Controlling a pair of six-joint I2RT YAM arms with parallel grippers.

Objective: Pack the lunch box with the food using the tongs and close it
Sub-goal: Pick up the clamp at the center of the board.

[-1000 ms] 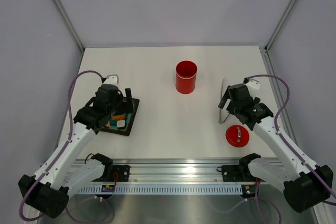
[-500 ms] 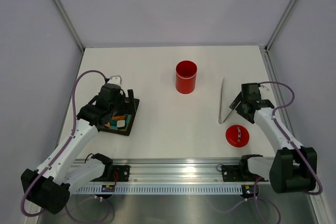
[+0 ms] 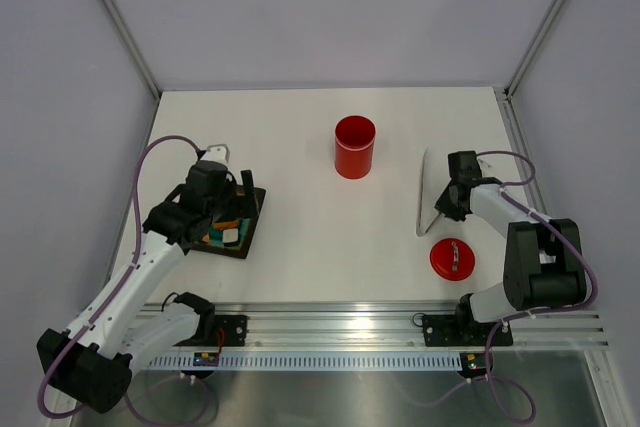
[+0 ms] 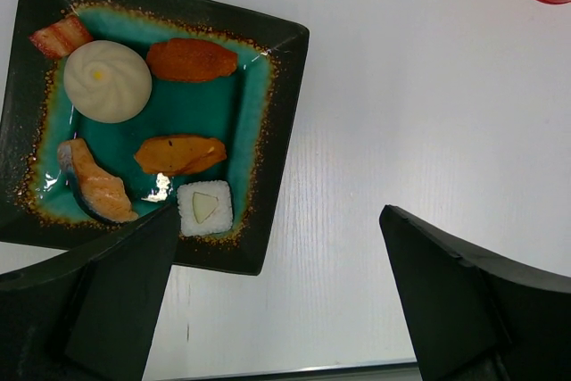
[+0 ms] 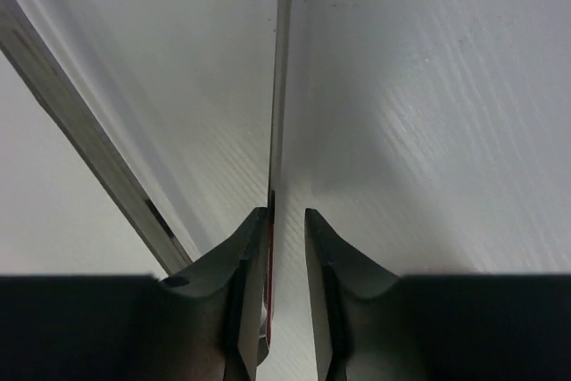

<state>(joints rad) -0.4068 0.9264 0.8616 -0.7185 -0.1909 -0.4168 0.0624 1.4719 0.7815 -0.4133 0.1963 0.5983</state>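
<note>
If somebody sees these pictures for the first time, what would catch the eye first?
The glossy red lunch box stands open mid-table, its lid lying flat at the near right. Next comes the black tray of colourful toy food under the open left gripper. The right gripper straddles one thin strip of the tongs.

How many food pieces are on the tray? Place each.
6: red striped slice and white bun in one corner, two orange pieces toward the middle, salmon and rice roll near the left gripper, which may hide more.
</note>
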